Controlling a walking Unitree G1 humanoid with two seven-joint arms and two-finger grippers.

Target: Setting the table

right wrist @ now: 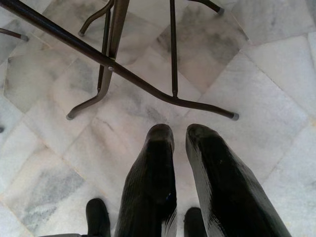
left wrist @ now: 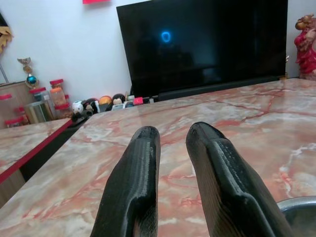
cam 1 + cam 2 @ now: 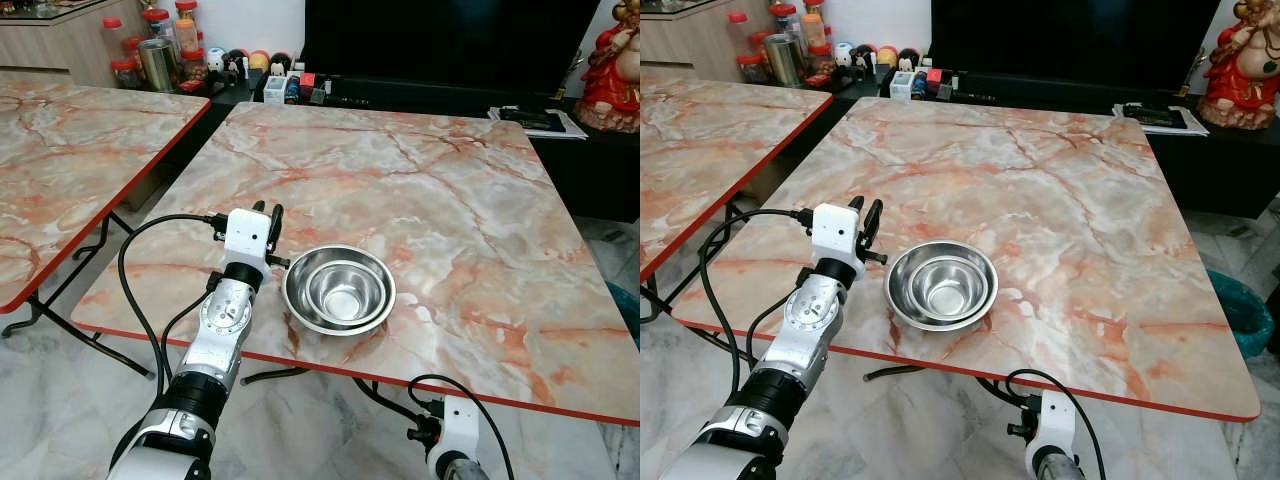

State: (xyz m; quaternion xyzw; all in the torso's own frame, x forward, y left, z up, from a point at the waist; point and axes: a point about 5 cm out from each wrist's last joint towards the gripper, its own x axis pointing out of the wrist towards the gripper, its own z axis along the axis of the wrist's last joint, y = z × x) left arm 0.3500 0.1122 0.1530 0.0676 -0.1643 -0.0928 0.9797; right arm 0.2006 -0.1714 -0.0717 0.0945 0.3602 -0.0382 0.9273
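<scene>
Two nested steel bowls (image 3: 339, 290), round, shiny and brushed inside, the smaller sitting in the larger, resting on the marble-patterned table (image 3: 430, 190) near its front edge, a little left of the middle. Pink-and-grey veined tabletop, glossy, square with rounded corners and a thin red rim, carried on black bent-tube legs (image 1: 148, 84). Left gripper (image 3: 270, 222) held well above the tabletop just beside the bowls' left rim, apart from it, its two long black fingers (image 2: 136, 187) smooth, rounded at the tips and close together with only a narrow gap, clasping nothing. White boxy wrist and silver ribbed forearm behind, with a black cable looping off the left side. Right gripper (image 1: 174, 136) hanging below the table edge, pointing down at a pale grey-veined tiled floor (image 1: 276, 64), fingers nearly together and bare. Second table (image 3: 60, 150) of the same marble pattern and red rim to the left, well apart. Behind, a large flat black screen (image 3: 450, 40), clear jars with red lids (image 3: 185, 30), a cylindrical metal tin (image 3: 157, 62), and a glossy red figurine (image 3: 612, 70) at the far right
</scene>
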